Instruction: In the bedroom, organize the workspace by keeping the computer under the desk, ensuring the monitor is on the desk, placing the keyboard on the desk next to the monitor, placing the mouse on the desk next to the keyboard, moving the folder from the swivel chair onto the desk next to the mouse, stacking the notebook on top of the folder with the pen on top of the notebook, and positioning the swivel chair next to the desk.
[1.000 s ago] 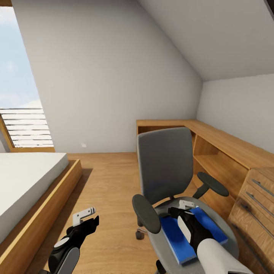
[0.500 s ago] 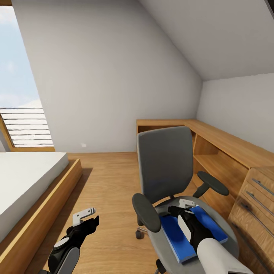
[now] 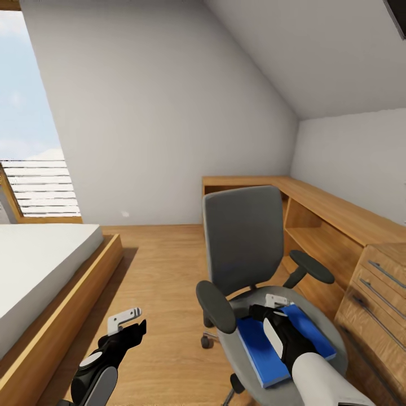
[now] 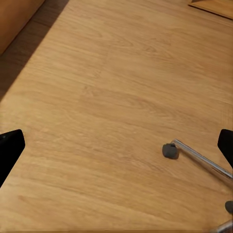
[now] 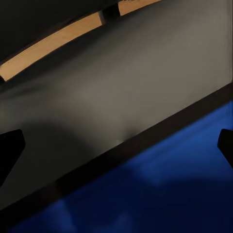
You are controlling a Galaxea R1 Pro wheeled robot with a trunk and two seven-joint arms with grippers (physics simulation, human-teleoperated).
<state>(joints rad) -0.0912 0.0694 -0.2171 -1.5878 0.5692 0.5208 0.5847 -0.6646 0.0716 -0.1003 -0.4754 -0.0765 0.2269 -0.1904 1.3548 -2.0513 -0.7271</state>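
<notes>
Right gripper (image 3: 274, 306), frame lower right: jaws spread wide over the folder (image 3: 265, 354) on the swivel chair (image 3: 242, 248). Left gripper (image 3: 128, 322), lower left: jaws released, empty

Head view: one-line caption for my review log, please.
Right gripper poised over the blue folder on the swivel chair; left gripper open above the wooden floor.

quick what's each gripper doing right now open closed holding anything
Left gripper: open, holding nothing, above the floor.
Right gripper: open, over the folder on the swivel chair, not gripping it.
</notes>
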